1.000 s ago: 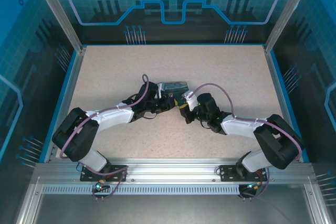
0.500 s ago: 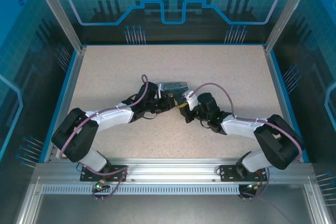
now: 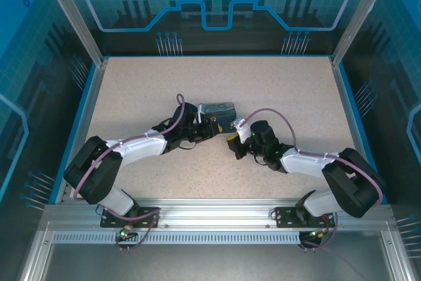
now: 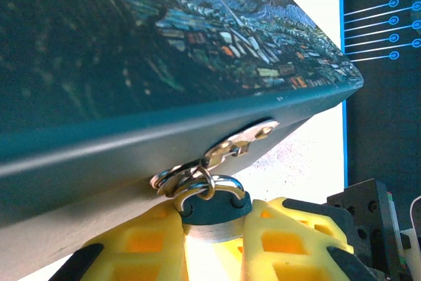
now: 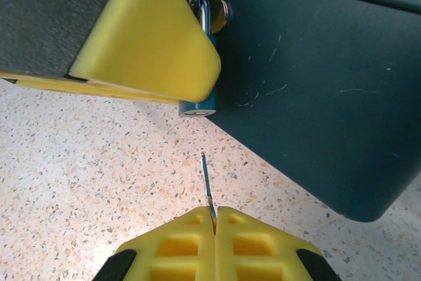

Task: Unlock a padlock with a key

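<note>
A small padlock, dark on top and silvery below, hangs by its shackle from the hasp rings of the starry-night box. My left gripper is shut on its body, a yellow finger on each side. In the right wrist view the padlock's underside faces the key, a thin sliver pointing up at it across a short gap. My right gripper is shut on the key's base. From above, the left gripper is at the box front and the right gripper a little nearer.
The box lies mid-table, its dark teal side close on the right of the key. Speckled tabletop spreads around it. Blue frame walls border the table on the left, right and far sides.
My right gripper has drawn back toward the near edge with the key, widening the gap to the padlock. The left gripper still holds the padlock in place.
</note>
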